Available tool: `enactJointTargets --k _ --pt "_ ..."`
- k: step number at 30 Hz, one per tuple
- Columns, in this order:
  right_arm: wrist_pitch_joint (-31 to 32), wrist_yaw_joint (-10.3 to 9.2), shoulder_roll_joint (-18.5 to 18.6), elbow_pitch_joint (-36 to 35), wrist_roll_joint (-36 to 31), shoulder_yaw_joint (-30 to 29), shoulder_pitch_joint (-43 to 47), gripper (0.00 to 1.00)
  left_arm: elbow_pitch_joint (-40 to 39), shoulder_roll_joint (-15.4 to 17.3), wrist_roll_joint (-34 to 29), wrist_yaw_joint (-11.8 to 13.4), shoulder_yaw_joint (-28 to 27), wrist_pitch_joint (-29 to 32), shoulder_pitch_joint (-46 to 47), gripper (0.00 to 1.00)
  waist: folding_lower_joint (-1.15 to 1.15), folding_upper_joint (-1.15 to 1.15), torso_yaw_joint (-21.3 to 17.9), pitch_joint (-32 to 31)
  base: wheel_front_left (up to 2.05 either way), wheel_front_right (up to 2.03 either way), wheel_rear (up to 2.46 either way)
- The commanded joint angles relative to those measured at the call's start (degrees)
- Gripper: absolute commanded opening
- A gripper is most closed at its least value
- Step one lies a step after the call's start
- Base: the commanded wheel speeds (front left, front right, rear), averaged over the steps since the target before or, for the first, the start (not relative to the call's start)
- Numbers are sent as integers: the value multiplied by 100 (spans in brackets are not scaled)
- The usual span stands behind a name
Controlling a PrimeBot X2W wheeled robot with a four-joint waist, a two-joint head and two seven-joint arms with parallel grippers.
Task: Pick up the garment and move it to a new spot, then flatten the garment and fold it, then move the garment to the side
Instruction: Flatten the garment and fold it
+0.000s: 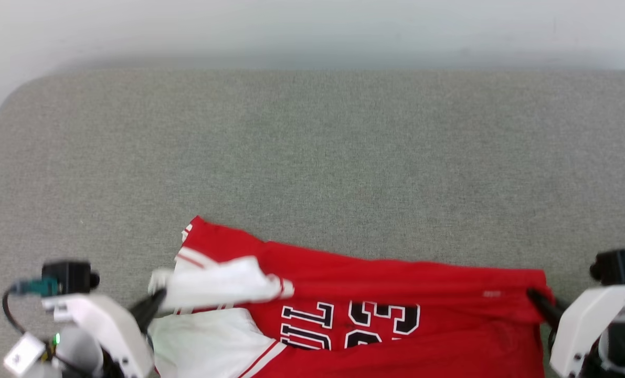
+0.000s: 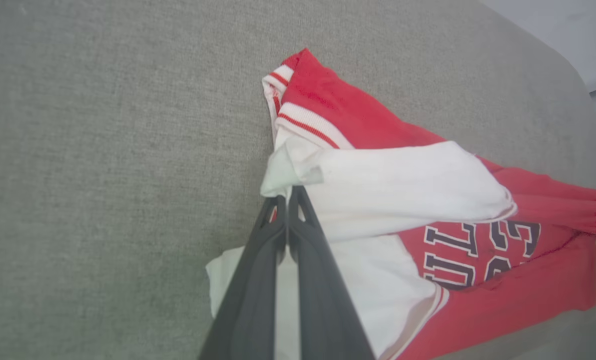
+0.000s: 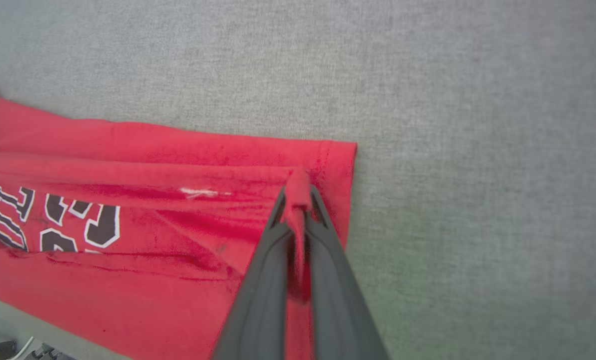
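Note:
The garment point(image 1: 375, 286), a red jersey with white sleeves and black white-outlined lettering, lies across the near edge of the grey-green padded surface. My left gripper point(image 1: 157, 299) is shut on a fold of white sleeve at the shirt's left end; in the left wrist view the left gripper point(image 2: 287, 196) pinches that sleeve of the garment point(image 2: 393, 187). My right gripper point(image 1: 533, 295) is shut on the red hem at the right end; in the right wrist view the right gripper point(image 3: 298, 192) has a bunched ridge of the garment point(image 3: 177, 165) between its fingers.
The padded surface point(image 1: 312, 152) stretches wide beyond the shirt, with a rounded far-left corner and a pale wall behind it. Cables and a small grey part show at the lower left of the right wrist view.

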State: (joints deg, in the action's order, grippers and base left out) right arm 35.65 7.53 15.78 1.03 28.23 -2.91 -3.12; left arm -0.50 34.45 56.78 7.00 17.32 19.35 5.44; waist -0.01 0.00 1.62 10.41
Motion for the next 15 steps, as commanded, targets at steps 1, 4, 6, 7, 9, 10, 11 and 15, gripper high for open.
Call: enactJointTargets --k 1,4,6,7,9,10,11,15 --pt "-49 -8 -90 40 4 -15 213 0 -77 24 63 98 -47 -61 -323 0 1 0 -1 -100 0 0 0" --pt "-180 -8 -229 108 25 -85 464 0 -171 -44 184 175 -58 -113 -751 0 1 0 -13 -163 0 0 0" --pt "-256 -8 -313 166 7 -117 593 0 -146 -55 245 226 -50 -119 -991 0 1 0 -26 -191 0 0 0" --pt "-291 -8 -351 198 -2 -126 658 0 -132 -99 269 220 -32 -134 -1071 0 1 0 -33 -200 0 0 0" --pt "-371 -8 -411 261 -49 -107 752 0 -53 -177 330 220 16 -115 -1198 0 1 0 -53 -200 0 0 0" --pt "-413 -8 -458 312 -49 -104 794 0 -4 -206 347 219 46 -101 -1228 0 1 0 -63 -197 0 0 0" --pt "-463 -8 -481 371 -71 -93 814 0 55 -233 348 204 75 -99 -1245 0 1 0 -75 -195 0 0 0" --pt "-686 -8 -609 620 -67 -51 801 100 336 -396 316 117 182 -222 -1167 25 1 0 -107 -198 0 0 0"
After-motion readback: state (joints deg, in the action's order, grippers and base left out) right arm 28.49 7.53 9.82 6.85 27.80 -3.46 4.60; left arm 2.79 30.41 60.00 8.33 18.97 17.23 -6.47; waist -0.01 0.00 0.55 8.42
